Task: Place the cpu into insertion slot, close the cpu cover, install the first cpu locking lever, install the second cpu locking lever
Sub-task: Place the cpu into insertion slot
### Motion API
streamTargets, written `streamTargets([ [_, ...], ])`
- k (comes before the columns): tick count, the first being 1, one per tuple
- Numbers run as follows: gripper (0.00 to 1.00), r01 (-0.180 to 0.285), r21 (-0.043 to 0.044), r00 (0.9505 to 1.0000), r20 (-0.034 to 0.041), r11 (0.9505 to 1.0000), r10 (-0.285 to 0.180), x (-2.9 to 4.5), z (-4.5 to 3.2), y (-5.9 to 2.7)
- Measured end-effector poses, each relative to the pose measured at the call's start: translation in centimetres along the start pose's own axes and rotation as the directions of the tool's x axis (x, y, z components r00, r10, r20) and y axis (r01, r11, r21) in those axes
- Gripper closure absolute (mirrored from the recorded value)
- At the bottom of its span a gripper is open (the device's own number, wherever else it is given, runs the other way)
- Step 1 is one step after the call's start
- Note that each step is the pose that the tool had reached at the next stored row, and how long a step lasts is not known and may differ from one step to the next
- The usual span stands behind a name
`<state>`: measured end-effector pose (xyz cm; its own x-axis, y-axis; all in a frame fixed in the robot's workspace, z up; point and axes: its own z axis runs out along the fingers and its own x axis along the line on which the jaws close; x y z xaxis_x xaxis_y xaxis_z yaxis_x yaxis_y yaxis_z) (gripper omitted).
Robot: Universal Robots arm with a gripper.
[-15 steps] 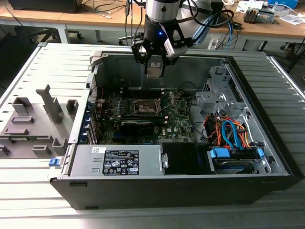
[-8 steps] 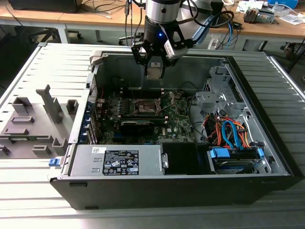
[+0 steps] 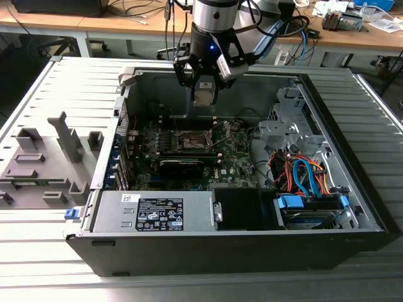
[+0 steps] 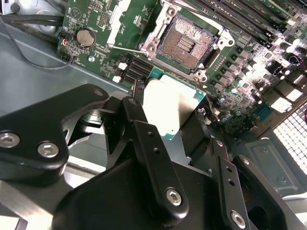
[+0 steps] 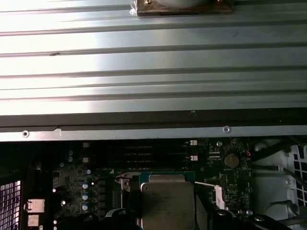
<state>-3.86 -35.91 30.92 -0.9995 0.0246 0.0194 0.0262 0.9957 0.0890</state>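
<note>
Closest to the lens in the second wrist view are the black links of the gripper (image 4: 173,125). Its jaws are clamped on the cpu (image 4: 170,100) by two opposite edges, and the silver top of the chip faces the camera. In the exterior view it hangs over the far part of the open computer case (image 3: 252,251), above the motherboard (image 3: 233,157). The insertion slot (image 4: 184,43) lies beyond the chip with its field of contacts bare. The cpu is clearly apart from it and not yet seated. So I judge that the first step, the placing, is in hand. This step calls for bringing the chip square over the slot, with its edges parallel to the frame. It must then go down flat, without tilt, because the contacts look delicate.
</note>
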Motion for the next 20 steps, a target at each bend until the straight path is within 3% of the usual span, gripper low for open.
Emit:
streamTargets([
  [20,0.46,0.000,0.0021,1.0000,0.0001,1.0000,0.000,0.04,0.46,-0.22],
])
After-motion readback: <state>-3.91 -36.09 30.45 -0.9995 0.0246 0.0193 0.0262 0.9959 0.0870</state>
